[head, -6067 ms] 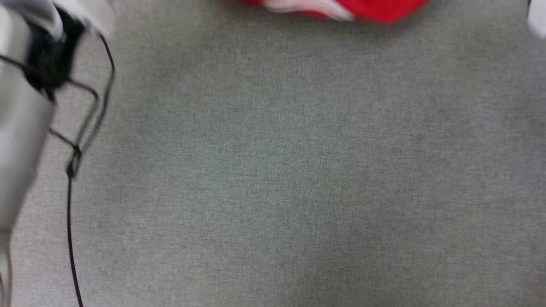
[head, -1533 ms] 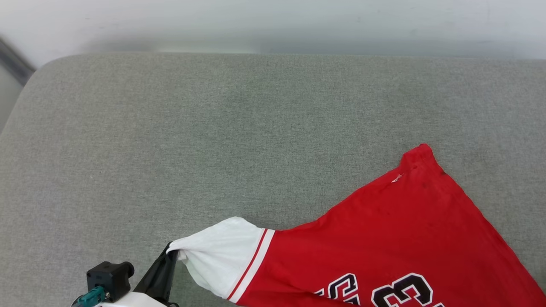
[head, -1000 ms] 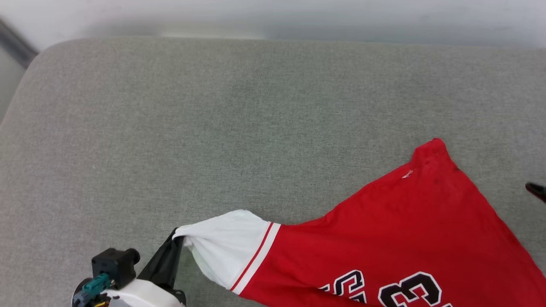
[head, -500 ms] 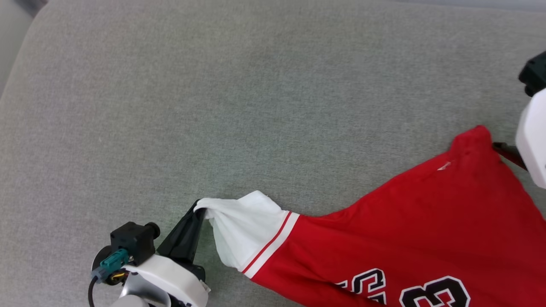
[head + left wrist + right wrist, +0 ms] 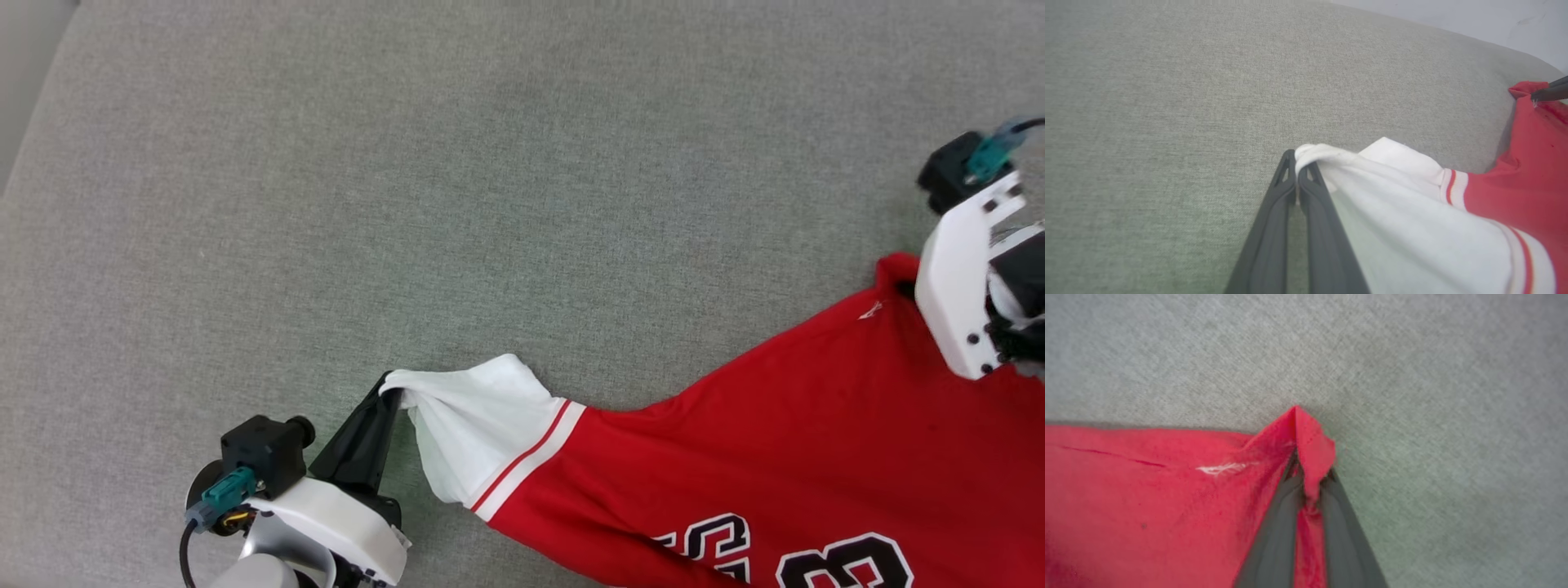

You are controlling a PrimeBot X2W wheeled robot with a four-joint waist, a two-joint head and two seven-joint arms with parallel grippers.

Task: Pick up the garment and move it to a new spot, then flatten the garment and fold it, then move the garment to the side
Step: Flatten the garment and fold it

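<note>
The garment (image 5: 775, 441), red with a white sleeve and black numbers, lies spread on the grey cushion. My left gripper (image 5: 390, 394) at the lower left is shut on the tip of the white sleeve, and the left wrist view shows the pinch (image 5: 1296, 163). My right gripper (image 5: 903, 284) reaches in from the right edge over the garment's far red corner. In the right wrist view its jaws (image 5: 1310, 477) are closed on that bunched red corner (image 5: 1306, 433). The right gripper's dark fingers (image 5: 1549, 92) also show at the red corner in the left wrist view.
A wide grey fabric cushion (image 5: 490, 204) stretches up and to the left of the garment. Its rounded left edge (image 5: 33, 90) shows at the upper left. A pale wall (image 5: 1494, 20) stands behind the cushion.
The right gripper has come in from the right and closed on the red corner. The left gripper still holds the sleeve. The head camera has tilted down.
</note>
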